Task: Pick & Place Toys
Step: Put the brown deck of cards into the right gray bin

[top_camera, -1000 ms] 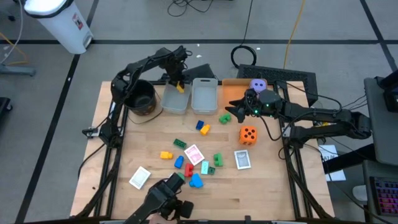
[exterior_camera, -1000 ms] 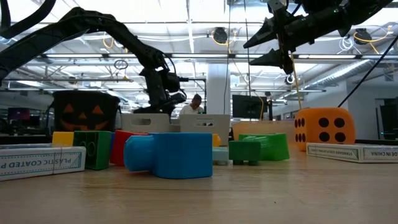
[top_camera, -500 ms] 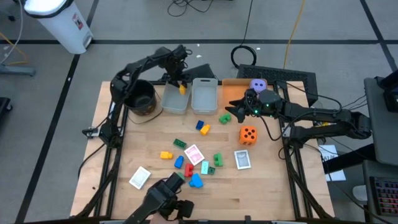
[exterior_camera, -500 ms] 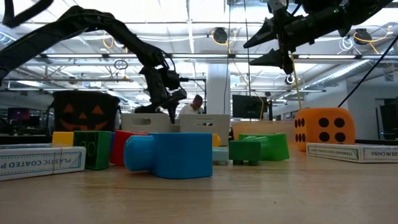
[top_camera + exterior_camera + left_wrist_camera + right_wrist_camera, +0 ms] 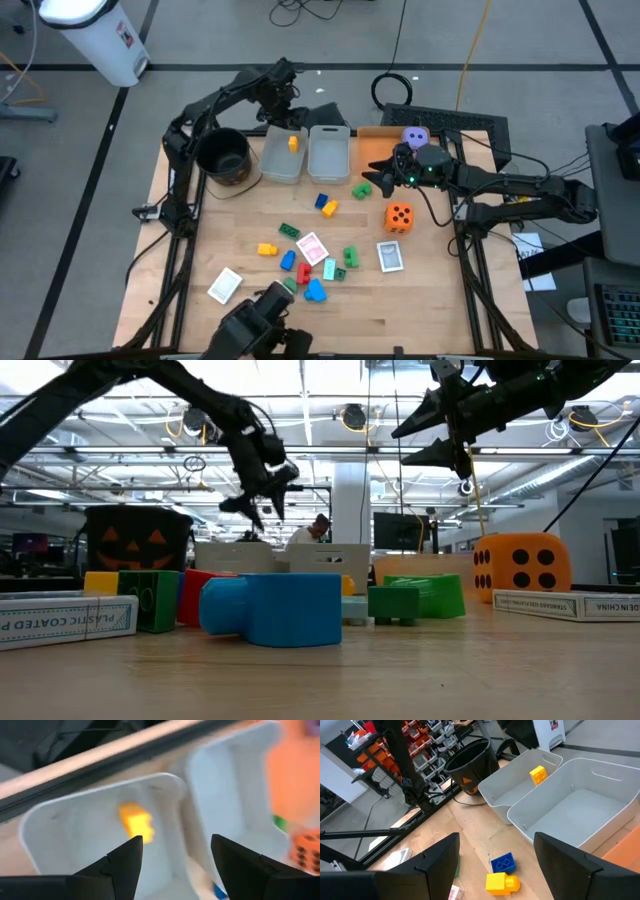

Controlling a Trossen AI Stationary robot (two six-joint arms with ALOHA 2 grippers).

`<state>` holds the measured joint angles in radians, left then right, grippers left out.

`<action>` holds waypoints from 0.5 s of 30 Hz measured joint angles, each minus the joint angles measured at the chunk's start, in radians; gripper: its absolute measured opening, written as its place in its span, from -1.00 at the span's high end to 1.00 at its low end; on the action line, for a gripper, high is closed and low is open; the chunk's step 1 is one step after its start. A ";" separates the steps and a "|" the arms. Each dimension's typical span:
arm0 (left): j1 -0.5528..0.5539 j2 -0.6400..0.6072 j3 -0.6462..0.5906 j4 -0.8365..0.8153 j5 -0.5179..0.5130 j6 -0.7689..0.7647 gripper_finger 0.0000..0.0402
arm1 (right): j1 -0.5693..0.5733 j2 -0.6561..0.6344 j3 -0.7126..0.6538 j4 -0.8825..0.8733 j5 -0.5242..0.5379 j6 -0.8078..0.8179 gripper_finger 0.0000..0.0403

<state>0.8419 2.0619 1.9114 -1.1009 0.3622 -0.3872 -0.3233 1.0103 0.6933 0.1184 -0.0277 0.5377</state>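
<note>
A yellow block point(image 5: 292, 143) point(image 5: 136, 821) point(image 5: 537, 774) lies on the floor of the left clear bin point(image 5: 279, 165). My left gripper point(image 5: 281, 101) point(image 5: 175, 855) point(image 5: 262, 506) hangs open above that bin, touching nothing. My right gripper point(image 5: 371, 180) point(image 5: 497, 855) stands open above the table by the orange tray point(image 5: 376, 143), nothing between its fingers. Other toys lie on the table: blue and yellow blocks point(image 5: 325, 204), several blocks and a card point(image 5: 312, 247) near the middle, an orange die point(image 5: 399, 216), a purple die point(image 5: 415, 136) and two more cards point(image 5: 390, 256) point(image 5: 225, 285).
A second clear bin point(image 5: 329, 152) stands right of the first. A round black pot point(image 5: 222, 155) sits at the far left. A green block point(image 5: 361, 189) lies under my right gripper. Bare wood shows along the near edge and at the left.
My left gripper has opened and let go of the yellow block, which now lies in the left bin. The gripper has then risen clear above the bin. My right arm has kept still.
</note>
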 joint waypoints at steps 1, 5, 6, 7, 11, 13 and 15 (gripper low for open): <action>-0.001 -0.016 0.000 0.009 0.020 0.009 -0.21 | 0.000 0.000 0.000 0.000 0.000 0.000 -0.25; -0.014 -0.106 0.000 0.052 0.084 0.065 -0.21 | 0.000 0.000 0.000 0.000 0.000 -0.007 -0.25; -0.016 -0.134 0.000 0.059 0.092 0.075 -0.21 | 0.000 0.000 0.000 0.000 0.000 -0.008 -0.25; -0.022 -0.162 0.000 0.065 0.096 0.085 -0.21 | 0.000 0.000 0.000 0.001 0.000 -0.008 -0.25; -0.054 -0.286 0.000 0.074 0.105 0.152 -0.21 | 0.000 0.000 0.000 0.002 0.000 -0.008 -0.25; -0.078 -0.344 0.000 0.073 0.091 0.170 -0.21 | 0.000 0.000 0.000 0.003 0.000 -0.008 -0.25; -0.106 -0.400 0.000 0.073 0.077 0.175 -0.21 | 0.000 0.000 0.000 0.006 0.000 -0.006 -0.25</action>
<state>0.7359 1.6621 1.9111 -1.0280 0.4391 -0.2123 -0.3234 1.0101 0.6933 0.1244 -0.0273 0.5312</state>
